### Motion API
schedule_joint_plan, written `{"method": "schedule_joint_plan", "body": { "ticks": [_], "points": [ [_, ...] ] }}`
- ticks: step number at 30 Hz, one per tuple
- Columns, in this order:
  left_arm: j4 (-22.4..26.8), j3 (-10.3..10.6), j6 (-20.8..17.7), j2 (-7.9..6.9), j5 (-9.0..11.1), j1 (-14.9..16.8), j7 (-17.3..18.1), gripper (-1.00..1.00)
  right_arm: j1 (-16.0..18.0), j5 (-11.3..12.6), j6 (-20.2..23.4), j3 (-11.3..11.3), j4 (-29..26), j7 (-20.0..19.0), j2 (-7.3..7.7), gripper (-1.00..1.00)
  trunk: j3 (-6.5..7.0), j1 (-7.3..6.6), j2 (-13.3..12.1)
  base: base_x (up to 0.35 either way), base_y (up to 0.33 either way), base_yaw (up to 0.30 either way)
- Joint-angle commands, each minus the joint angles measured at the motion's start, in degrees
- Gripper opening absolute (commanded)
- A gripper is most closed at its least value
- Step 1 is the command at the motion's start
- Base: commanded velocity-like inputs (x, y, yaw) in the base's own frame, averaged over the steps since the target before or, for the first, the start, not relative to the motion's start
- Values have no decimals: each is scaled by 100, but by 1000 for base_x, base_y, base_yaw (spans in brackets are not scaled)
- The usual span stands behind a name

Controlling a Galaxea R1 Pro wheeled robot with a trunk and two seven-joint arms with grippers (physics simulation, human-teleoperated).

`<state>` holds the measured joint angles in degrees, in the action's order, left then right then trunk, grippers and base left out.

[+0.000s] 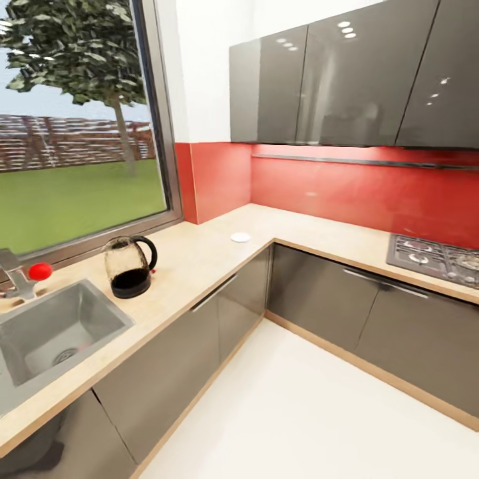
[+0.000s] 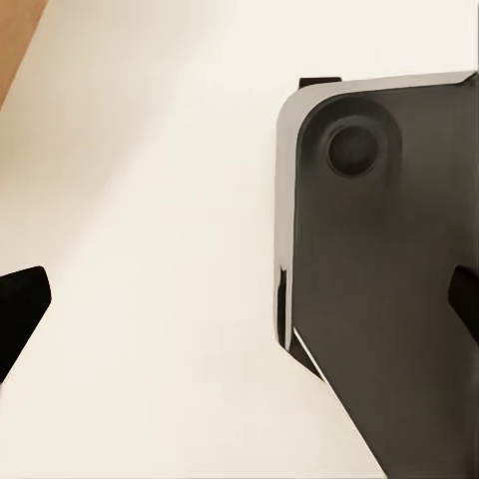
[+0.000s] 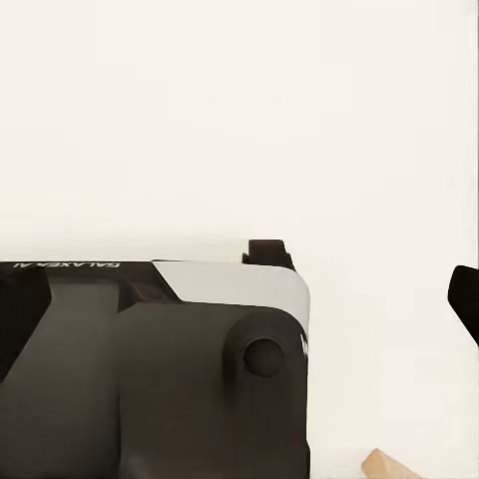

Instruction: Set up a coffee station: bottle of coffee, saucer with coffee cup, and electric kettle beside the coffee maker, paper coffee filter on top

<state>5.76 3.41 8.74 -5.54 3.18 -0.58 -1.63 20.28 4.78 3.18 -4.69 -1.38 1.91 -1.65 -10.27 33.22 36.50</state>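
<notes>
You have the L-shaped countertop (image 1: 199,256) ahead, running from near left to the far corner, then right. The kettle (image 1: 130,266) stands on it just right of the sink (image 1: 53,332); the saucer (image 1: 240,237) lies near the corner, the hob (image 1: 432,258) far right.

Counted on the tabletop (image 1: 199,256): one electric kettle (image 1: 130,266), one saucer (image 1: 240,237), one sink (image 1: 53,332), one faucet (image 1: 20,276), one gas hob (image 1: 436,258).

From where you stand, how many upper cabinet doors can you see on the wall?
3: one nearest the window, one in the middle, one cut off by the picture's right edge. More may lie beyond it.
</notes>
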Motion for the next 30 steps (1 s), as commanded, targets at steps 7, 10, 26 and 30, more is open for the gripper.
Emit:
{"method": "schedule_joint_plan", "body": {
  "ticks": [7, 10, 26, 30],
  "points": [
    [12, 37, -3, 0, 33, -3, -19, 100, 2, 50, 33, -49, -12, 20, -2, 100, -8, 3, 5, 188, -281, -300],
    [12, 37, -4, 0, 33, -3, -18, 100, 2, 50, 33, -49, -12, 20, -2, 100, -8, 3, 5, 188, -281, -300],
    [12, 36, -20, -8, 33, -3, -23, 100, -7, 50, 33, -49, -12, 27, -2, 100, -8, 3, 5, 188, -281, -300],
    [12, 35, -21, -8, 33, -3, -22, 100, -7, 50, 33, -49, -12, 28, -2, 100, -8, 3, 5, 188, -281, -300]
  ]
}}
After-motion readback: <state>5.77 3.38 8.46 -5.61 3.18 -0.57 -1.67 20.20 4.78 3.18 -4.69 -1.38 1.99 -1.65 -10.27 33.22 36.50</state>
